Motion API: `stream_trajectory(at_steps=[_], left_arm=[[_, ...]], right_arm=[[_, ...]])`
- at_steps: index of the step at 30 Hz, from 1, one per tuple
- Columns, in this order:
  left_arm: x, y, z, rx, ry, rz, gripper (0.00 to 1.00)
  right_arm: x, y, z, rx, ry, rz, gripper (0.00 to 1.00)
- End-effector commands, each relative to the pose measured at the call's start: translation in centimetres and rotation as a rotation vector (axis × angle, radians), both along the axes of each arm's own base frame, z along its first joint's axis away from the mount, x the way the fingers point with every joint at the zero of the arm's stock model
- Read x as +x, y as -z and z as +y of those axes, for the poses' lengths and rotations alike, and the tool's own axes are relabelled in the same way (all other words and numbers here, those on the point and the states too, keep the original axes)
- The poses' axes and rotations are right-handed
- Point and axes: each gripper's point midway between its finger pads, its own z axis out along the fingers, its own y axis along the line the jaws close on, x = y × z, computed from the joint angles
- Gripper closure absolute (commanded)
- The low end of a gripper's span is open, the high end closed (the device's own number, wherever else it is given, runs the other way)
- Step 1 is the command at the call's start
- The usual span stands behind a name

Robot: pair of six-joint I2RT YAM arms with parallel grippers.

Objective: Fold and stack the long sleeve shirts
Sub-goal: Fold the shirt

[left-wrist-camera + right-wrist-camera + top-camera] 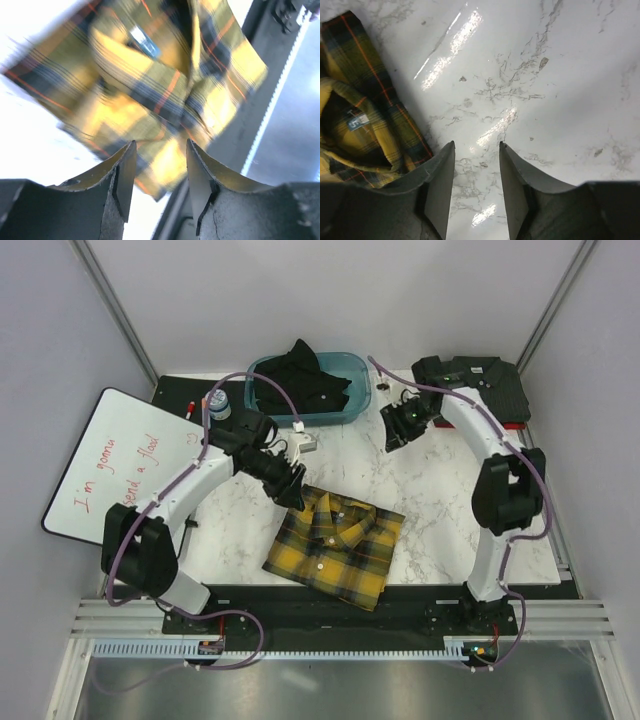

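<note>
Right now my left gripper hangs with its jaws partly open and nothing between them. Just past its fingertips lies the plaid shirt, folded into a rough rectangle on the table, collar up and placket facing me. From the top view the gripper sits over the shirt's far left corner; I cannot tell whether it touches the cloth. The left wrist view is blurred, but the shirt fills most of it under the fingers.

My right gripper is likewise partly open and holds nothing. Bare marble shows between its fingers. The plaid shirt's collar, with its size tag, lies off to one side of them, and overhead the shirt is well apart from that gripper.

Beyond both grippers, at the table's far edge, the black shirt is heaped in the bin, spilling over its rim. The right gripper is just beside that bin's end. The charcoal shirt lies folded in the far corner, behind the right gripper.
</note>
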Motion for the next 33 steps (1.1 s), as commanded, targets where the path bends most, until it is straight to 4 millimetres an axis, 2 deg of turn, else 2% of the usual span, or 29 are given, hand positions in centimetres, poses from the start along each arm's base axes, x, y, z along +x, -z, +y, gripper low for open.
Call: stream_trajectory(at_steps=[1,3,4,5,6,8,9,11,14,15,17,18,20,21,23,24,26,28,29,31,32,33], left_arm=[[4.3,0.3,0.2,0.039,0.043,-0.159,0.48],[5.9,1.3,-0.2,0.053,0.054,-0.17,0.47],[6.3,1.7,-0.4,0.053,0.07,-0.176,0.47],[6.5,2.0,-0.6,0.045,0.083,-0.176,0.46],[7.0,2.5,-0.9,0.045,0.102,-0.178,0.46],[7.7,3.4,-0.8,0.069,0.101,-0.182,0.46],[8.0,4.0,-0.7,0.085,0.104,-0.182,0.46],[8.1,5.3,-0.3,0.116,0.1,-0.165,0.46],[6.4,6.4,-0.1,0.109,0.108,-0.109,0.49],[5.5,7.1,0.2,0.113,0.101,-0.073,0.5],[4.3,6.9,0.2,0.095,0.096,-0.046,0.51],[3.3,7.3,0.5,0.096,0.089,-0.011,0.52],[2.1,6.6,0.2,0.063,0.096,0.0,0.53],[1.2,6.8,0.5,0.066,0.081,0.031,0.53],[0.6,6.4,0.3,0.047,0.073,0.049,0.53],[0.5,6.0,0.4,0.045,0.064,0.044,0.53],[0.9,5.5,0.5,0.042,0.053,0.024,0.52],[1.6,4.8,0.6,0.035,0.037,-0.002,0.5],[1.8,4.6,0.7,0.03,0.029,-0.007,0.49],[2.3,4.0,0.5,0.018,0.027,-0.023,0.47],[2.4,3.9,0.4,0.013,0.026,-0.028,0.47],[2.6,3.8,0.5,0.013,0.028,-0.036,0.46]], right_arm=[[-6.2,-3.4,0.2,0.075,-0.035,0.071,0.54],[-8.5,-2.7,0.4,0.09,-0.047,0.127,0.55],[-10.2,-1.2,0.2,0.08,-0.052,0.189,0.55],[-11.1,-0.7,0.2,0.076,-0.062,0.206,0.55],[-12.7,0.6,0.3,0.067,-0.076,0.252,0.57],[-13.7,1.7,0.7,0.063,-0.081,0.281,0.59],[-14.7,2.9,0.6,0.051,-0.079,0.313,0.6],[-14.3,4.8,0.9,0.032,-0.07,0.318,0.61],[-13.2,7.9,0.6,-0.015,-0.056,0.331,0.64],[-12.0,8.3,0.6,-0.03,-0.055,0.3,0.64],[-10.8,9.7,0.6,-0.054,-0.052,0.299,0.65],[-9.3,9.5,0.9,-0.052,-0.053,0.261,0.65],[-7.9,10.1,1.3,-0.062,-0.055,0.255,0.65],[-6.4,9.2,1.7,-0.055,-0.055,0.218,0.66],[-5.4,8.6,2.0,-0.05,-0.071,0.2,0.66],[-5.0,7.5,2.2,-0.046,-0.078,0.19,0.66],[-4.9,5.7,2.2,-0.028,-0.098,0.157,0.65],[-5.8,4.4,1.9,-0.023,-0.126,0.151,0.64],[-6.3,2.9,1.9,-0.001,-0.133,0.13,0.63],[-7.5,2.3,1.4,0.018,-0.141,0.129,0.61],[-8.0,0.9,1.3,0.041,-0.16,0.094,0.6],[-9.0,1.1,1.3,0.054,-0.168,0.113,0.59]])
